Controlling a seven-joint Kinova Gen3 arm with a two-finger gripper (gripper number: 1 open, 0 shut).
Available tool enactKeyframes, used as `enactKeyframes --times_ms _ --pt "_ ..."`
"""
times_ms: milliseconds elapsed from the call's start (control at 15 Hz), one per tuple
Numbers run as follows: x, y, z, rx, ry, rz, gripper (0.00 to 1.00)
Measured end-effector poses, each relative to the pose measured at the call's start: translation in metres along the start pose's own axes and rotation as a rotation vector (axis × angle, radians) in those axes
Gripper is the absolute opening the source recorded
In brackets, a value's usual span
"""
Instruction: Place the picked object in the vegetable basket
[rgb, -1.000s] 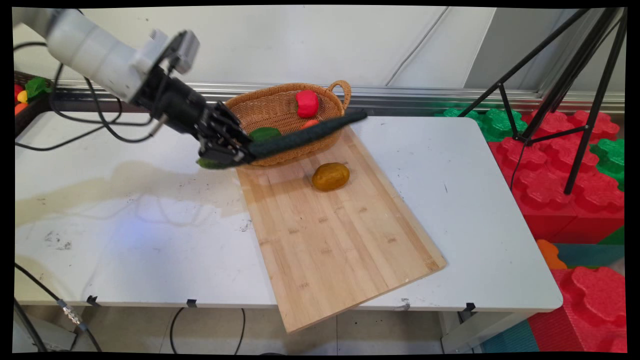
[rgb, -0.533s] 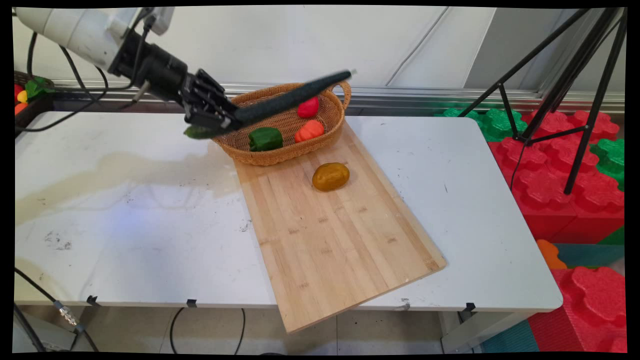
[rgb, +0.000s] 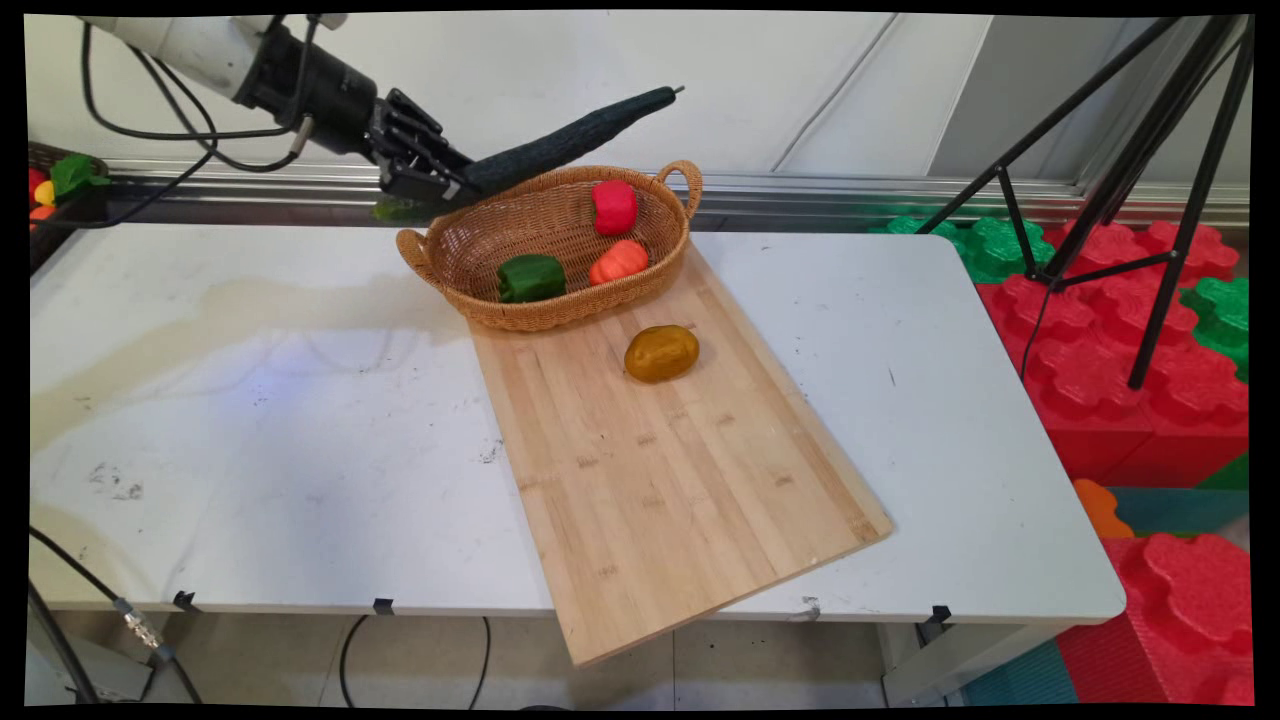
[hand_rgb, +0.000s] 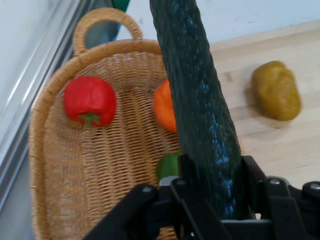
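1. The gripper (rgb: 450, 188) is clamped on one end of a dark green cucumber (rgb: 570, 140), held in the air above the wicker basket (rgb: 470, 245), tip angled up toward the wall.
2. The hand view shows the fingers (hand_rgb: 252, 172) pressed on the cucumber (hand_rgb: 200, 95); this is unclear from the main view.
3. In the basket lie a red pepper (rgb: 614, 206), orange pepper (rgb: 619, 261) and green pepper (rgb: 531, 277).
4. Only the main view shows the whole wooden cutting board (rgb: 660, 470), with a potato (rgb: 661, 352) just beside the basket.

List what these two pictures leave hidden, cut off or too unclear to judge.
- Green pepper, hand view: mostly hidden behind the cucumber and the pincer linkage.
- Orange pepper, hand view: its right part is covered by the cucumber.
- Cucumber's far tip, hand view: cut off by the top edge.
- Cucumber's near end, main view: partly hidden by the pincer.
- Colourful items at the main view's left edge: cut off and too small to identify.
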Motion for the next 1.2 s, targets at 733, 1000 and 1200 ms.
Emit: enactKeyframes --times_ms 733,1000,1200 --pt "-0.009 -0.051 0.093 0.025 -0.091 0.068 0.0" --pt "-0.01 -0.057 0.112 0.018 -0.1 0.066 1.0" --pt "-0.011 -0.06 0.118 0.016 -0.1 0.061 1.0"
